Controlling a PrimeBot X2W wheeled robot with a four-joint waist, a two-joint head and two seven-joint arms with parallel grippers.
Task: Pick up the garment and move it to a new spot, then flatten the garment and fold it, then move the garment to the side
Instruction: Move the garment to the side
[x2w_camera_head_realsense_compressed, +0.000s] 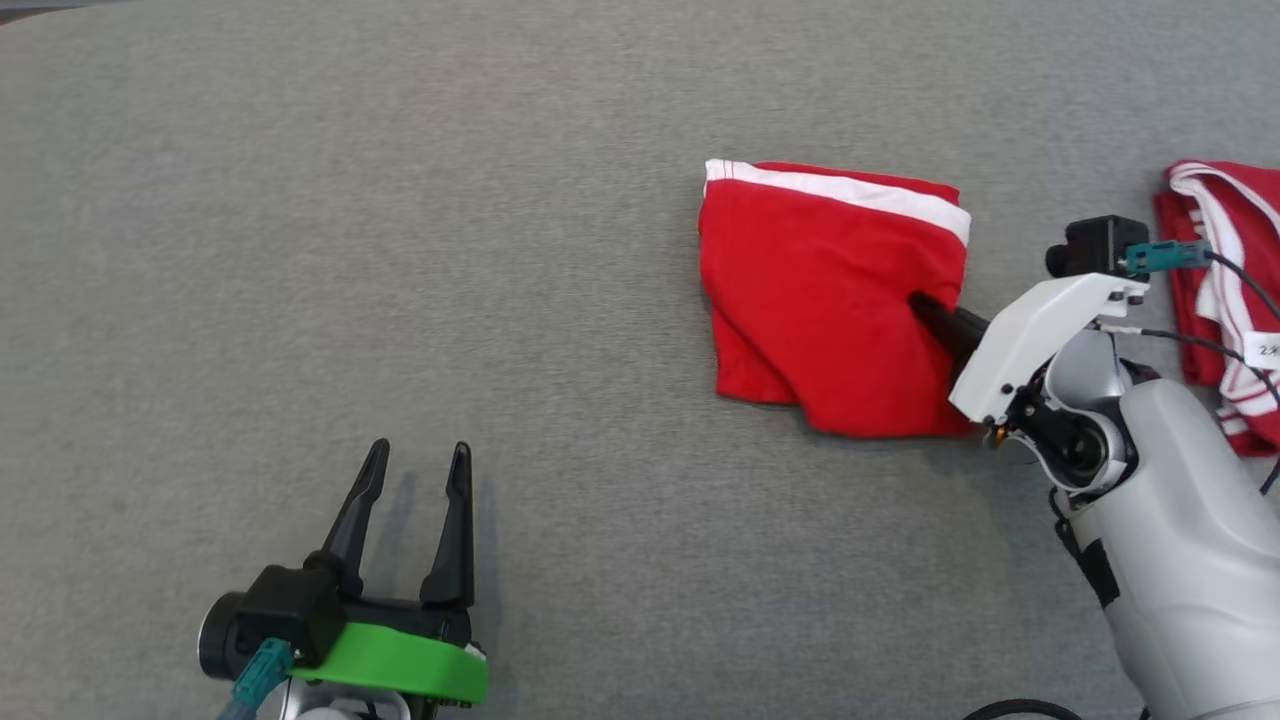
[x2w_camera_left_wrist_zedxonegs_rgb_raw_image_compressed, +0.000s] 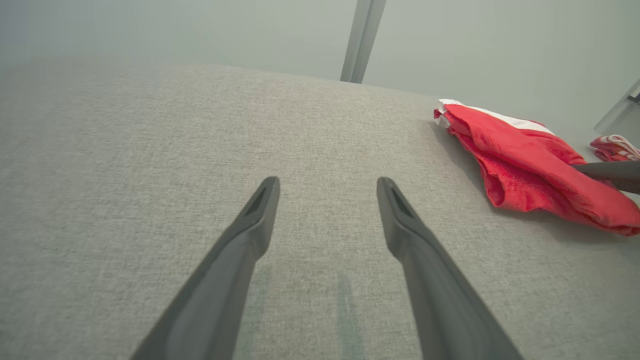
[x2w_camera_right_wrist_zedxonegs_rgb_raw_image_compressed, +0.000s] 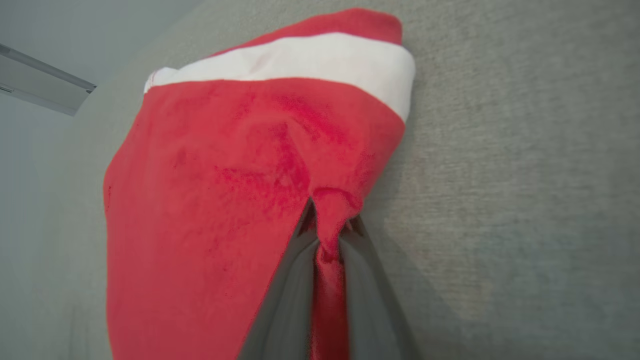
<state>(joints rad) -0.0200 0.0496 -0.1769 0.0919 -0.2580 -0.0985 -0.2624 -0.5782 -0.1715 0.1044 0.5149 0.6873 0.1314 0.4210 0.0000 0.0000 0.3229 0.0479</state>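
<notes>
The right gripper is clenched on a pinch of red cloth. Its two dark fingers are pressed together with a ridge of the garment squeezed between them near the cloth's right edge. The rest of the folded red garment, with a white band along its far side, spreads leftward from the fingertips and lies on the grey table. Just past that arm's wrist, further right, a second red-and-white garment lies apart from the first, and well off to the left the left gripper hangs over the table with its fingers spread wide.
</notes>
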